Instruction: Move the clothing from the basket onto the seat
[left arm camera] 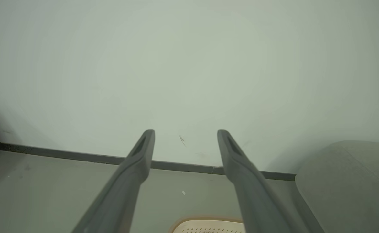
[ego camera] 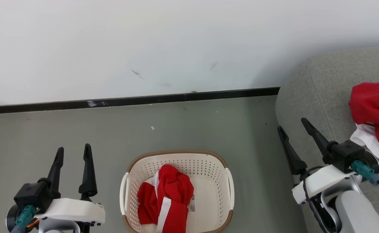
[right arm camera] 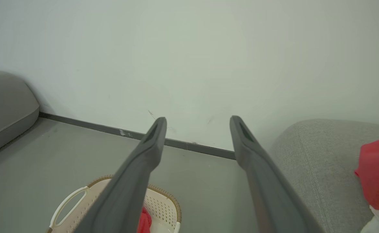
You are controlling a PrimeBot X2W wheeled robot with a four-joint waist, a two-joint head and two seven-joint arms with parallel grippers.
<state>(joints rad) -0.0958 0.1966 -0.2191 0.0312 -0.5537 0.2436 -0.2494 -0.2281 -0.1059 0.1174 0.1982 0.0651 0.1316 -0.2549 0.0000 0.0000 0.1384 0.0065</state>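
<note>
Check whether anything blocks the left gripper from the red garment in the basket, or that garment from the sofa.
Nothing visible does. The open left gripper hovers beside the laundry basket, where the red garment lies uncovered. Only bare floor separates basket and grey sofa, though the open right gripper hovers at its edge.

Wall: plain white, with faint dark scuffs low down.
Skirting: black strip, chipped pale in one spot.
Floor: smooth grey-green, evenly lit.
</note>
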